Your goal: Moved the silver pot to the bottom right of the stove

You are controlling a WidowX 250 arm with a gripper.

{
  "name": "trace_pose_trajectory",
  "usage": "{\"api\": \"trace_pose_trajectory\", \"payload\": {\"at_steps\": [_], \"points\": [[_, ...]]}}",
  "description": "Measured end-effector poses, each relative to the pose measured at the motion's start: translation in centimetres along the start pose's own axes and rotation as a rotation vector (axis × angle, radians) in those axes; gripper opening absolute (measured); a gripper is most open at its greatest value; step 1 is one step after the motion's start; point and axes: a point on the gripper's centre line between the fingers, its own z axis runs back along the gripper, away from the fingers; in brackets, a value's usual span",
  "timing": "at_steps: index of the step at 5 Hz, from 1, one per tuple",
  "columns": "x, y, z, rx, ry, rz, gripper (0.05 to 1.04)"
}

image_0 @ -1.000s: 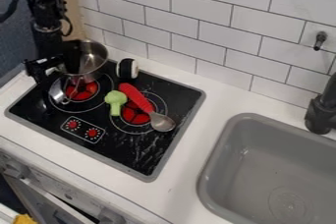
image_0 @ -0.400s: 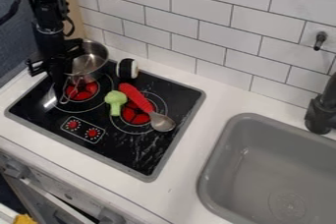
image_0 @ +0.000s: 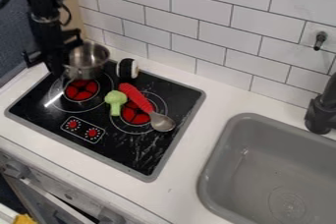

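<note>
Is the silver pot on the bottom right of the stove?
No, the silver pot stands at the stove's upper left, behind the left burner.

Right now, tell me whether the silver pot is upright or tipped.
Upright: the silver pot shows its open rim above its wall.

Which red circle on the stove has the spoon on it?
The right circle in the picture: the red-handled spoon lies across it. The left circle has no spoon on it and sits by the silver pot.

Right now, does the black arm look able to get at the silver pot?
Probably yes: the black arm hangs right beside the silver pot, while the green toy broccoli and red-handled spoon lie clear of both.
</note>
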Motion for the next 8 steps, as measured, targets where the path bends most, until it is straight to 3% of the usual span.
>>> {"api": "trace_pose_trajectory", "payload": {"at_steps": [2, 3, 4, 5, 7, 8], "points": [[-0.4, 0.7, 6.5, -0.114, -0.056, 0.08, 0.078], [-2.8, 1.1, 9.2, -0.182, -0.026, 0.103, 0.078], [-7.9, 0.7, 10.3, -0.231, 0.043, 0.038, 0.078], [-12.4, 1.7, 11.1, -0.263, 0.075, 0.038, 0.078], [-19.3, 4.9, 8.4, -0.247, 0.181, -0.045, 0.078], [-21.9, 5.1, 7.1, -0.242, 0.184, -0.155, 0.078]]}}
